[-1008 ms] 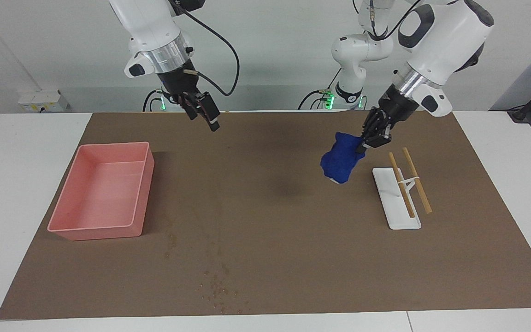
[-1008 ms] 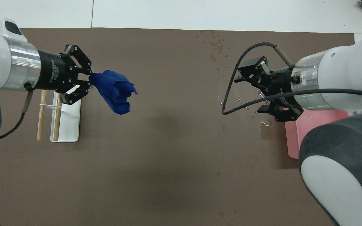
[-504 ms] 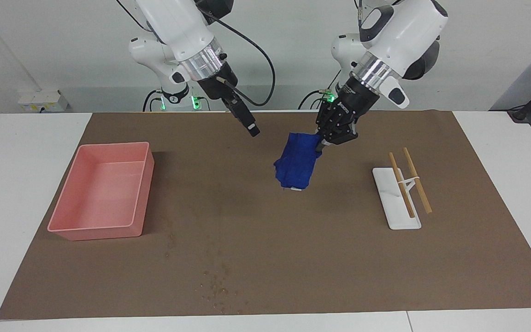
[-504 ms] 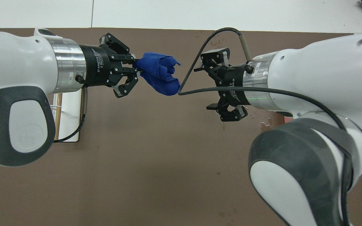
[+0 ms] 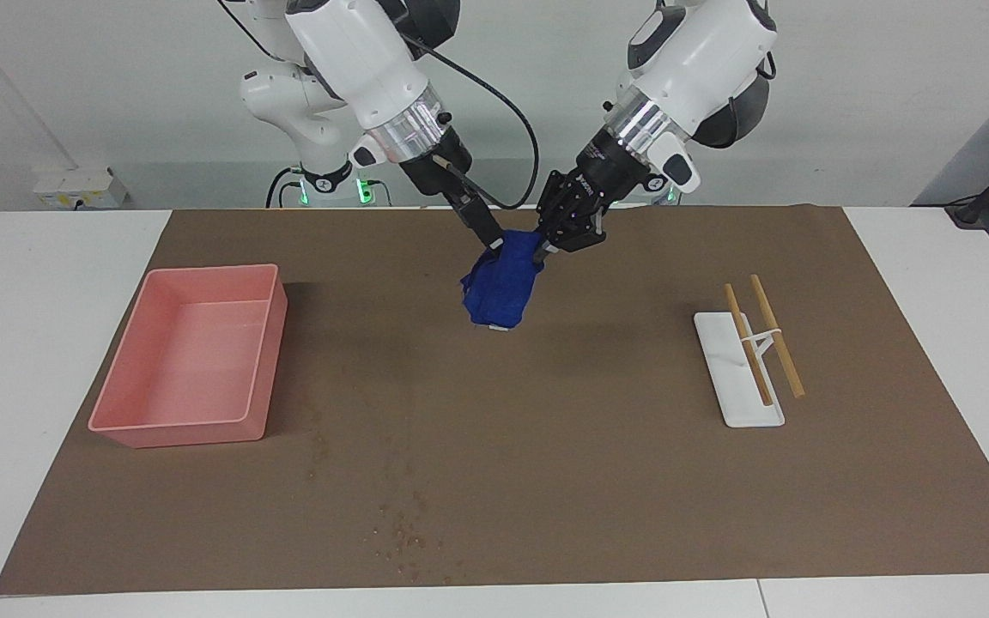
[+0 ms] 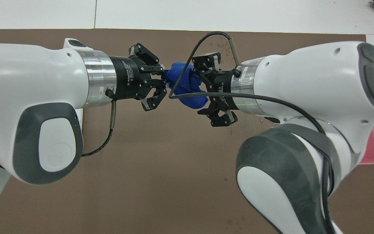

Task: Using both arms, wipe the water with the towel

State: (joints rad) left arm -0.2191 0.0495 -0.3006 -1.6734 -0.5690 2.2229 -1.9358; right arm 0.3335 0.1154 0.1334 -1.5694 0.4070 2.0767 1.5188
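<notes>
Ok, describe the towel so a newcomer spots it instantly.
Start at the brown mat and go to its middle, where both arms meet. The towel hangs there from the left pincer, a lumpy bundle and the only deep blue thing over the mat.

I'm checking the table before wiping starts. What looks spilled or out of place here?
Water drops are spattered on the mat near its edge farthest from the robots, not yet wiped. The towel hangs in the air between the left hand and right hand.

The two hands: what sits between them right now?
The blue towel, held up over the brown mat. The left hand pinches one end and the open right hand meets the other, clearest in the overhead view.
</notes>
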